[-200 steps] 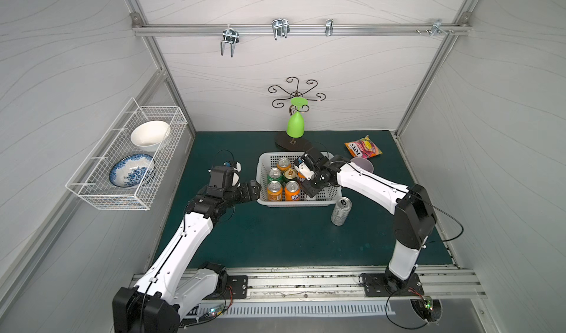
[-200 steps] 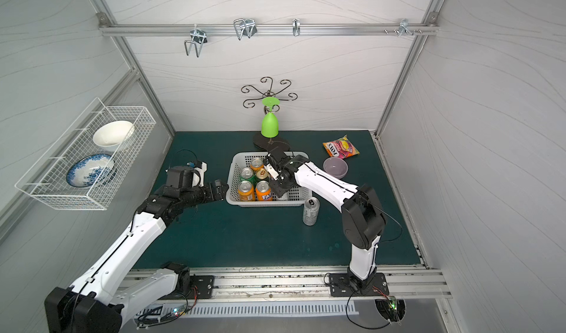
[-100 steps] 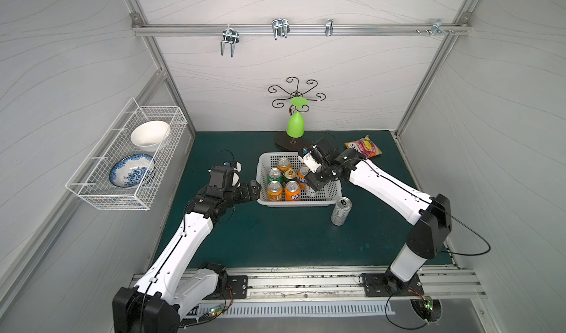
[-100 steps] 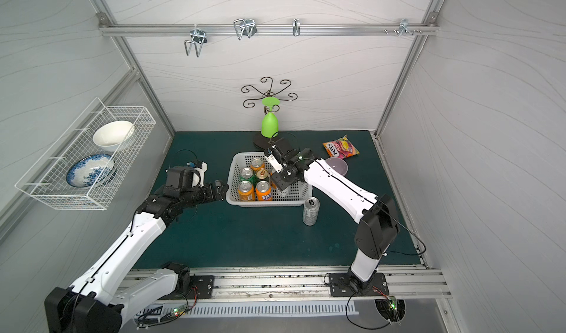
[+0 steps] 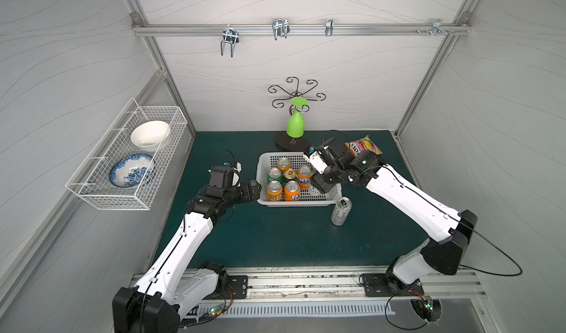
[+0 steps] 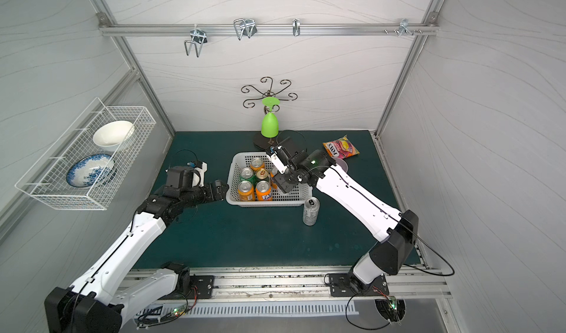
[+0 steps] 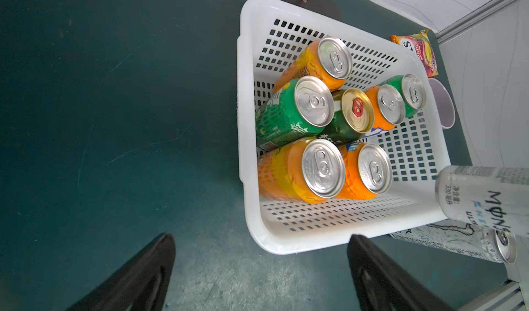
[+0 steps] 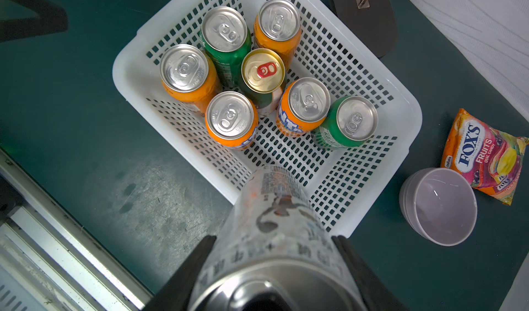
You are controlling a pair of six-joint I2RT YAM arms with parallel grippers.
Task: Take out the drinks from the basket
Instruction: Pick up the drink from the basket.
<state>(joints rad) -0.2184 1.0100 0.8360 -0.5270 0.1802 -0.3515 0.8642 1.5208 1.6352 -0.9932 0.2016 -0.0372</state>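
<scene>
The right tool (image 8: 274, 266) is clamped on a slim silver-white can (image 8: 274, 218), held above the near right corner of the white basket (image 5: 263, 163). Seven cans (image 7: 323, 168) stand upright inside the basket, bunched toward its left side. Another slim can (image 5: 341, 211) stands on the counter (image 5: 275, 239) just beside that corner. The left tool (image 7: 257, 272) hangs spread wide and empty, just beside the basket's left wall.

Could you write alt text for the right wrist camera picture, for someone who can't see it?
A slim silver-white can is clamped between the black fingers of the right gripper, lifted above the near corner of a white perforated basket. Seven upright cans remain inside: four orange, two green and one gold-topped can. Beside the basket sit a lilac bowl and a candy packet.
</scene>
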